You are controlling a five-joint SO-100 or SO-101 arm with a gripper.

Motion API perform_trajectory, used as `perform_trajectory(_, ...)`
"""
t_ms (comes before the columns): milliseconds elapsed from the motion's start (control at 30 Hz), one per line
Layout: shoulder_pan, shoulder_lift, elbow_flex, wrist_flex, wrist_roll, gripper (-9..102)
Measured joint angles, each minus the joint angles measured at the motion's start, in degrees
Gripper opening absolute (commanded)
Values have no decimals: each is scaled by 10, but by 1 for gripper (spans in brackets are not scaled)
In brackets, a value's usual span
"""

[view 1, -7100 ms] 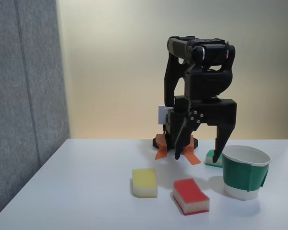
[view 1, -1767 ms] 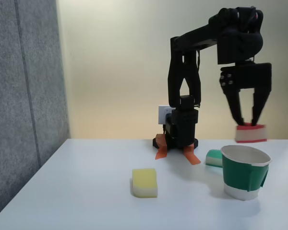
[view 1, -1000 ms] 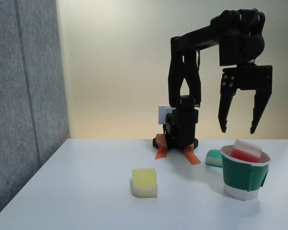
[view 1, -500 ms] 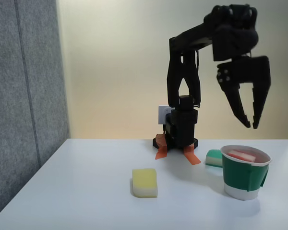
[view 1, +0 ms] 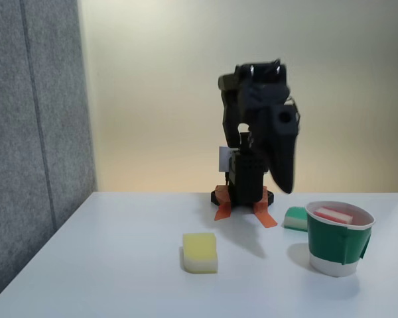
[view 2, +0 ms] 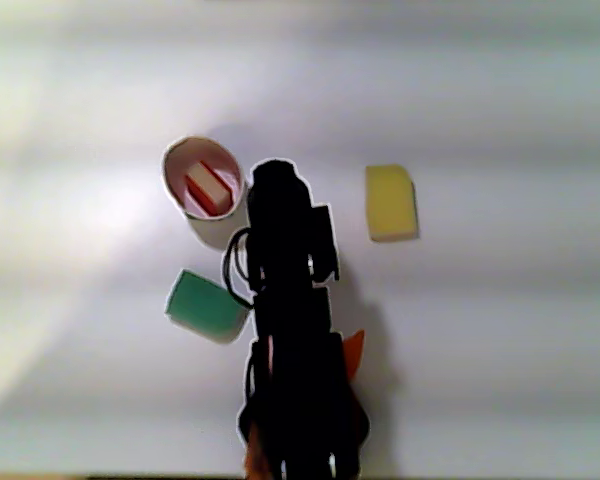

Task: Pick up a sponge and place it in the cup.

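The sponge (view 1: 334,214) lies inside the cup (view 1: 336,246), below and aside of the gripper (view 1: 283,173), whose jaw state cannot be told, so the placing looks done.

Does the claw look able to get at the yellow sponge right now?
Probably yes. The yellow sponge lies alone on open table, nothing on or against it, and the claw hangs above the table in front of the base.

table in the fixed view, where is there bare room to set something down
The white table is bare left of the yellow-and-white sponge up to the grey partition, and along the front edge between that sponge and the green paper cup holding the red-and-white sponge. It is crowded near the arm base, green-and-white sponge and cup.
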Motion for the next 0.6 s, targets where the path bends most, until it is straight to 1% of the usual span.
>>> perform_trajectory(67, 18, 47, 50, -8, 37, 0)
perform_trajectory(167, 18, 100, 116, -16, 77, 0)
perform_trajectory(267, 42, 144, 152, -14, 89, 0)
perform_trajectory(367, 29, 220, 227, -36, 112, 0)
perform_trajectory(467, 29, 309, 307, -37, 133, 0)
perform_trajectory(567, 18, 330, 329, -42, 129, 0)
perform_trajectory(600, 18, 331, 345, -60, 131, 0)
